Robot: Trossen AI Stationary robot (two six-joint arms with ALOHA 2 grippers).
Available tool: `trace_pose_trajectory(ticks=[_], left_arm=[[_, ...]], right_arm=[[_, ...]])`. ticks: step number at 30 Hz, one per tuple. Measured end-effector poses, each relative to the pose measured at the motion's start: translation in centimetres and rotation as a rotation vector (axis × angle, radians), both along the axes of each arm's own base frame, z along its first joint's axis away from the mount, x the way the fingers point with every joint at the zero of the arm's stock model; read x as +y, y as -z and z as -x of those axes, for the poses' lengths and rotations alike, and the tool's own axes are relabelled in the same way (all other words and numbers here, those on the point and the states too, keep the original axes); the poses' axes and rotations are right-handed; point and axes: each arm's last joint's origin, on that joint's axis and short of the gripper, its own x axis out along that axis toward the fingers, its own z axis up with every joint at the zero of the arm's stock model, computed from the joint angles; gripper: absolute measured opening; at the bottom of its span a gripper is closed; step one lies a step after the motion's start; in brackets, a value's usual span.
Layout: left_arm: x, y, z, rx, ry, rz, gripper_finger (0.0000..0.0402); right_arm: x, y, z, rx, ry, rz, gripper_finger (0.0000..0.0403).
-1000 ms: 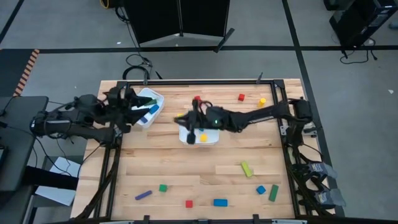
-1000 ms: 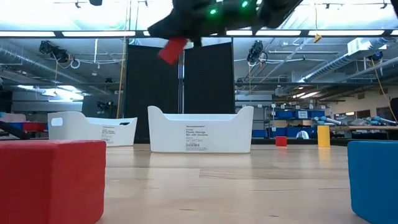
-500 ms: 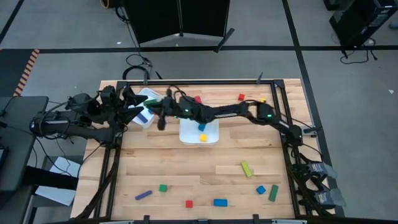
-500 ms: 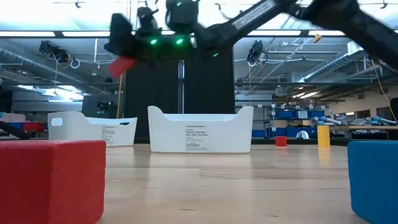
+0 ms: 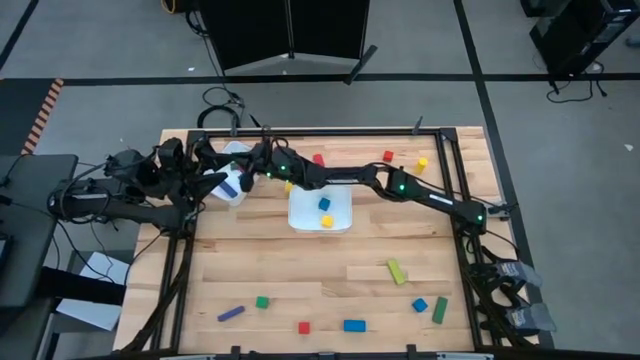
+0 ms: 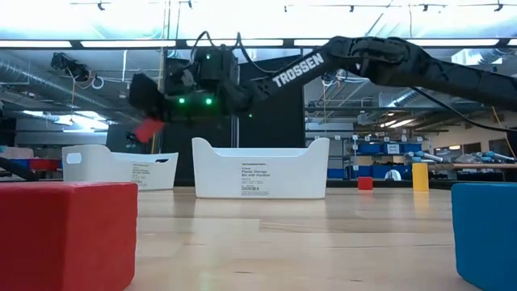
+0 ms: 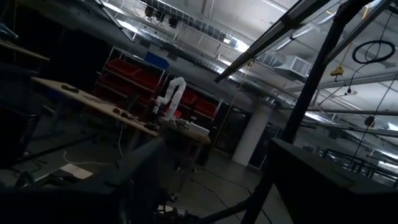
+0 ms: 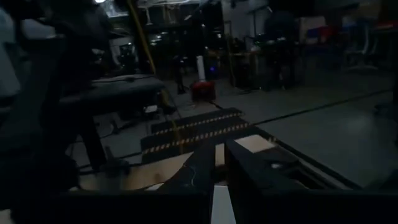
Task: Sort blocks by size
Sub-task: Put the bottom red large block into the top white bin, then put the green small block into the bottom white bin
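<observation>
My right arm reaches across the table, and my right gripper (image 5: pixel 244 181) hangs over the white tray at the far left (image 5: pixel 238 157), shut on a red block (image 6: pixel 149 129). My left gripper (image 5: pixel 214 166) waits open by that tray's left side; nothing shows between its fingers in the left wrist view. A blue block (image 5: pixel 232 188) lies in the left tray. The middle tray (image 5: pixel 341 222) holds a blue block (image 5: pixel 325 204) and a yellow one (image 5: pixel 326 221). Other blocks lie loose on the table. My right gripper pinches the red block (image 6: pixel 149 129) between its two fingers, at their free ends. The fingers lie about level and come from the table's right. The block is tilted, sticks out below the fingertips and hangs clear above the left tray (image 6: pixel 121 171).
Red (image 5: pixel 388 156) and yellow (image 5: pixel 422 162) blocks lie at the far right. A green bar (image 5: pixel 397 271), a purple bar (image 5: pixel 231 313), and blue (image 5: pixel 354 325), red (image 5: pixel 304 327) and green (image 5: pixel 262 301) blocks lie near the front edge. Bare wood shows between.
My right gripper has gone from above the middle tray toward the table's left edge and down, to above the left tray. It has stayed shut on the red block, which went with it, clear of the table.
</observation>
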Motion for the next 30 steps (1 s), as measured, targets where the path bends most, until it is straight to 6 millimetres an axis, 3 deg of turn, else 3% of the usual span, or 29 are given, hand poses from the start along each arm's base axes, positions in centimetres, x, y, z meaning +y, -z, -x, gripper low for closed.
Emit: trace_pose_trajectory(ticks=[3, 9, 13, 17, 23, 27, 30], left_arm=[[0.0, 0.0, 0.0, 0.002, 0.002, -0.002, 0.0291], [0.0, 0.0, 0.0, 0.001, -0.006, -0.022, 0.0291], [0.0, 0.1, 0.0, 0.009, -0.007, -0.024, 0.0291], [0.0, 0.5, -0.2, 0.057, -0.007, -0.026, 0.0291], [0.0, 1.2, -0.4, 0.133, -0.025, -0.023, 0.0291], [0.1, 2.0, -0.6, 0.210, -0.056, -0.019, 0.0291], [0.2, 3.0, -1.2, 0.318, -0.081, -0.019, 0.0291]], right_arm=[[-0.6, 0.0, 0.2, 0.000, 0.029, -0.003, 0.0052], [-1.7, -0.2, 0.5, -0.023, 0.103, -0.015, 0.0135], [-2.3, -0.2, 0.6, -0.027, 0.061, -0.024, 0.0180], [-1.8, -1.8, 0.7, -0.039, -0.007, 0.029, 0.0205], [0.8, -7.1, 1.6, -0.072, -0.035, 0.133, 0.0173], [2.3, -5.4, 4.2, -0.053, -0.024, 0.137, 0.0131], [3.2, -4.1, 8.7, -0.038, 0.025, 0.148, 0.0112]])
